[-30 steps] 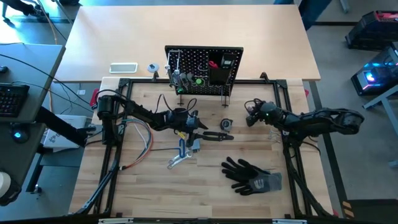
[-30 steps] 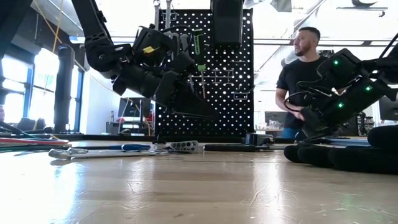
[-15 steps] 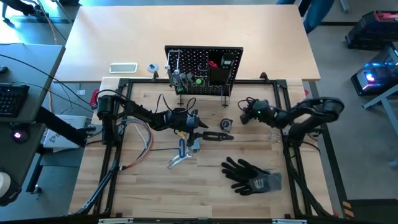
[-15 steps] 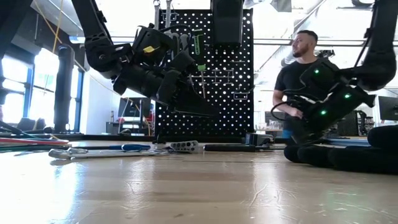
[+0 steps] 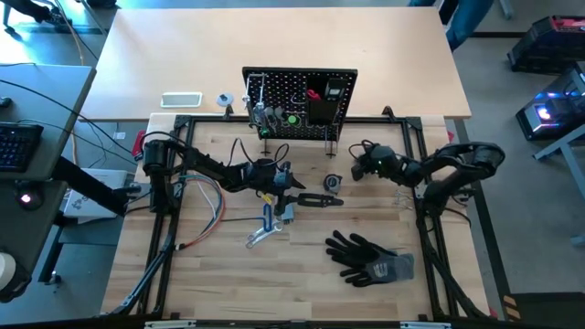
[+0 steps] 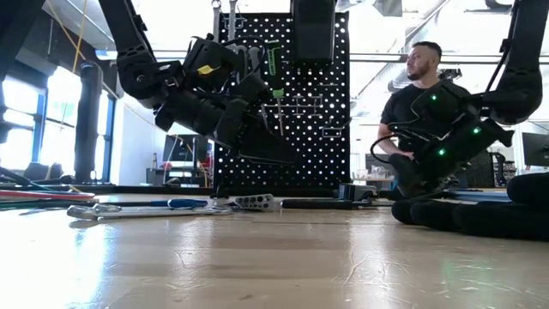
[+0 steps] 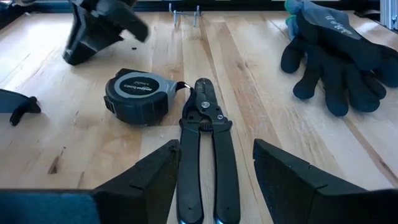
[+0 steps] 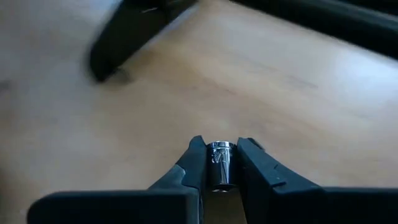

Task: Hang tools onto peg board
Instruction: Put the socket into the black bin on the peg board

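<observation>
The black peg board (image 5: 300, 100) stands upright at the table's far side with a green-handled driver (image 5: 292, 119) and a black bin (image 5: 322, 110) on its front. Black pliers (image 7: 205, 124) lie flat on the table. My left gripper (image 5: 291, 190) is open, one finger on each side of the pliers' handles, touching neither. My right gripper (image 5: 356, 170) is low over the table to the right of the board, shut on a small silver cylinder (image 8: 219, 163). A blue-handled driver (image 5: 267, 217) and a silver wrench (image 5: 260, 236) lie nearer the front. My right gripper pinches the small silver cylinder by its two sides (image 8: 211, 167), between the tips of its two fingers. The fingers slant down at it from the table's right side, and the cylinder lies along them. I cannot tell whether it rests on the table or is clear of it.
A grey tape measure (image 7: 138, 93) sits just beyond the pliers' head. Black gloves (image 5: 370, 256) lie at the front right and a bundle of coloured wires (image 5: 206, 210) at the left. A person (image 6: 412, 103) stands in the room behind the table.
My right arm has folded its elbow up, and its gripper has sunk toward the table and shifted a little toward the table's left, nearer the peg board.
</observation>
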You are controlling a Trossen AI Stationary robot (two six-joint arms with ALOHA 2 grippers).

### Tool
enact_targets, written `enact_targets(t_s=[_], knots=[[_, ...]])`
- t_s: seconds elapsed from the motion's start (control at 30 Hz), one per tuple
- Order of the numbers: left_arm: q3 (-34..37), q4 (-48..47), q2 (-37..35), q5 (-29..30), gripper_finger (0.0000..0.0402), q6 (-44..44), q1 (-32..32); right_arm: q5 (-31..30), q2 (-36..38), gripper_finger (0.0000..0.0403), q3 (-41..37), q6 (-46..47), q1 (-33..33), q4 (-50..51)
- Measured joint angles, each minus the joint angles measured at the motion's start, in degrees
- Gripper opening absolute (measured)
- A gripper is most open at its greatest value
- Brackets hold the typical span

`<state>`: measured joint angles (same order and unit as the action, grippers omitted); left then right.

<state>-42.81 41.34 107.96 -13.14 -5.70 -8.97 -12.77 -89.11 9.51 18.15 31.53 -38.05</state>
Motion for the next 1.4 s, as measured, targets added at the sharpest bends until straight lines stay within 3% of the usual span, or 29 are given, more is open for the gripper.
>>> enact_targets(t_s=[0.53,0.9,1.23,1.4], knots=[[0.0,0.0,0.0,0.0,0.0197,-1.5,0.0,15.8,12.7,0.0049,-0.3,7.1,-0.7,5.8],[0.0,0.0,0.0,0.0,0.0197,-1.4,0.0,19.3,21.3,0.0049,-0.3,10.3,-5.7,6.0],[0.0,0.1,0.0,-0.7,0.0197,-0.3,0.2,19.9,32.1,0.0049,-0.1,12.1,-15.5,2.7],[0.0,0.1,0.0,-1.0,0.0197,0.5,1.0,17.7,36.7,0.0049,5.3,8.8,-19.7,4.5]])
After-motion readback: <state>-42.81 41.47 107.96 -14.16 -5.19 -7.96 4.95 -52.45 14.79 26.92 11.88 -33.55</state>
